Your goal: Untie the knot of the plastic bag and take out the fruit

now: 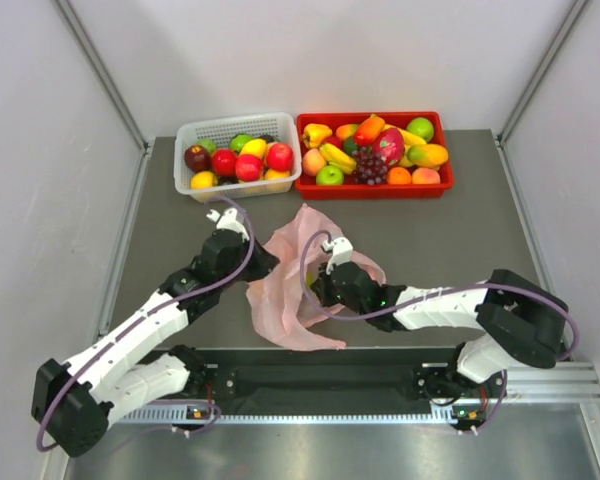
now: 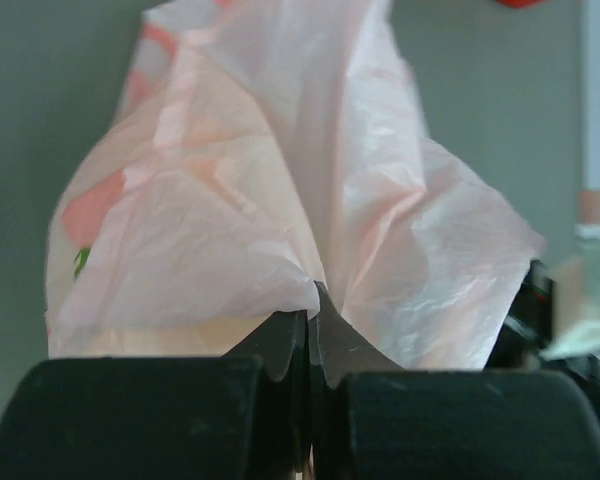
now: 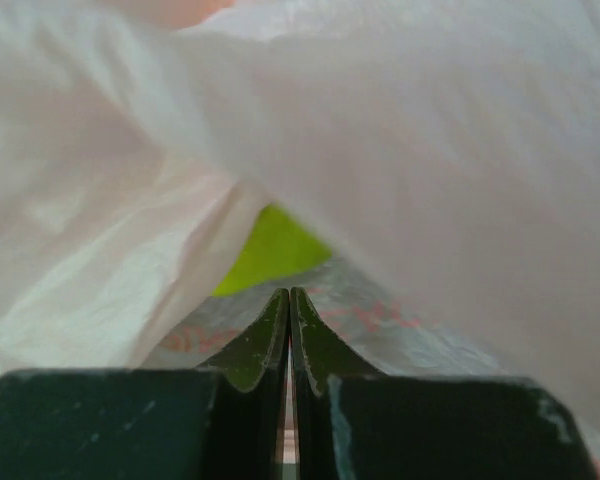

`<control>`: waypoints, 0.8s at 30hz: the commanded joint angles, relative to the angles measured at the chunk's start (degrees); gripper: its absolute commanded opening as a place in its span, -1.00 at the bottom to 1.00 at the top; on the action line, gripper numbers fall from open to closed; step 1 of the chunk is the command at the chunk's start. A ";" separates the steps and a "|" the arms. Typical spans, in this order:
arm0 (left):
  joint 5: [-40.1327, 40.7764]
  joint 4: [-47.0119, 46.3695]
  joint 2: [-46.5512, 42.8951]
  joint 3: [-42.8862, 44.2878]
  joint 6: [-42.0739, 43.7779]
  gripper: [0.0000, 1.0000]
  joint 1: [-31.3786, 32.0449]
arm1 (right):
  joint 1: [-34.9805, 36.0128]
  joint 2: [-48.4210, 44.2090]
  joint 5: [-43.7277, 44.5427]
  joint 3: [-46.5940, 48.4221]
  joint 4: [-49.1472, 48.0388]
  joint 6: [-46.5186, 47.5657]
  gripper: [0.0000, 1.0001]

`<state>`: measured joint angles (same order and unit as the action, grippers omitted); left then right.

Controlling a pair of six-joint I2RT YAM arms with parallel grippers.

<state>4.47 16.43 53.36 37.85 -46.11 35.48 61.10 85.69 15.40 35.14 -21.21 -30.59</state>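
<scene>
The thin pink plastic bag (image 1: 280,310) lies crumpled at the top view's centre; it should handle limp, light and slippery, best pinched at a gathered fold. The black left gripper (image 2: 310,305) is clamped on such a fold, and the right gripper (image 3: 288,310) is closed under the film, perhaps on nothing. Only a yellow-green fruit (image 3: 270,250) shows through, and the knot cannot be made out.

The plastic bag (image 1: 280,300) lies before the basket (image 1: 186,186) and the tray (image 1: 380,191)
</scene>
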 commanded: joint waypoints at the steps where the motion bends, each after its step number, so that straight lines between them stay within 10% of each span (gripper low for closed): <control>1: -9.38 -9.48 0.68 4.24 1.02 -1.00 1.08 | -1.33 -4.82 4.20 -1.47 -1.03 -1.32 -1.00; 16: -2.91 -2.28 -2.21 -0.57 0.76 -1.00 2.75 | -3.01 -10.81 9.21 -3.14 4.16 0.53 -0.86; 24: 1.24 -0.87 -5.20 -7.08 1.11 -1.00 2.75 | -3.09 -11.07 11.32 -2.44 6.97 2.90 0.10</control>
<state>3.20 15.55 49.23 31.75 -45.84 38.04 58.63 76.44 24.34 32.23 -15.35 -29.10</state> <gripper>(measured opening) 0.012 0.500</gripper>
